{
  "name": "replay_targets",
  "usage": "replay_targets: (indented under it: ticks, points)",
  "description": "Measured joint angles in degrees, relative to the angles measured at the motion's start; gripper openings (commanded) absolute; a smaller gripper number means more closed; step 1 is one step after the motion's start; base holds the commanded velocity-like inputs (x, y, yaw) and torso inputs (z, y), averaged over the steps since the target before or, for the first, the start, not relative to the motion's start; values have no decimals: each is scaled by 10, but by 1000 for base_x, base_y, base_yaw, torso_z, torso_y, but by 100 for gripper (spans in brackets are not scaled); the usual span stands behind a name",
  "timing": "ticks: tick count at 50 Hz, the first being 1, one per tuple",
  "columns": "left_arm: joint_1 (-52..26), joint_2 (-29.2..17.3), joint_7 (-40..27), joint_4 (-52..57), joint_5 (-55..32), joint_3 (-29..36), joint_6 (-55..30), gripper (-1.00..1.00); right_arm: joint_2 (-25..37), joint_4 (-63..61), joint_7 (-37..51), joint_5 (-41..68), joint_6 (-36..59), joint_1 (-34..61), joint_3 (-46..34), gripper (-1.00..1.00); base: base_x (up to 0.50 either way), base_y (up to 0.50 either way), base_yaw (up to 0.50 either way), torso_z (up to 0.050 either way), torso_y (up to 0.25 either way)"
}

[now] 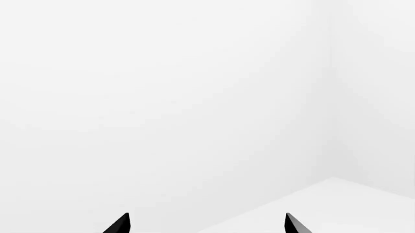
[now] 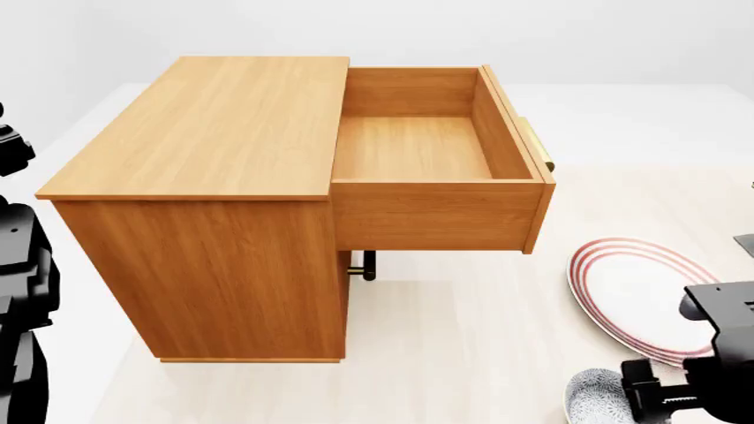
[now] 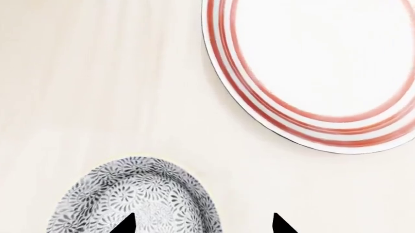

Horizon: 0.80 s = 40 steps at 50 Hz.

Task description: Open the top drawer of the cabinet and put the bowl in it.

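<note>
The cabinet (image 2: pixel 224 203) stands at the left of the head view with its top drawer (image 2: pixel 425 168) pulled fully out; its plain wood inside is empty and the brass handle shows at its right end. The bowl (image 2: pixel 599 399), blue-grey speckled, sits on the floor at the bottom right, and in the right wrist view (image 3: pixel 139 199) it lies just below my right gripper (image 3: pixel 202 225). That gripper is open, one fingertip over the bowl, the other past its rim. My left gripper (image 1: pixel 206 225) is open, empty, facing a white wall.
A flat white plate with red rings (image 2: pixel 642 296) lies on the pale floor right of the cabinet, near the bowl; it also shows in the right wrist view (image 3: pixel 318 68). A lower drawer's handle (image 2: pixel 363 265) shows under the open drawer. My left arm (image 2: pixel 18 291) is at the left edge.
</note>
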Motion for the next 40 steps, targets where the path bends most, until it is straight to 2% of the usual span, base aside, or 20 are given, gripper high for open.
replay_targets:
  ticks: [40]
  points:
    - [-2, 0, 1, 0, 0, -1, -1, 100, -29, 43, -56, -73, -56, -31, -59, 100, 0, 0, 0, 0, 0]
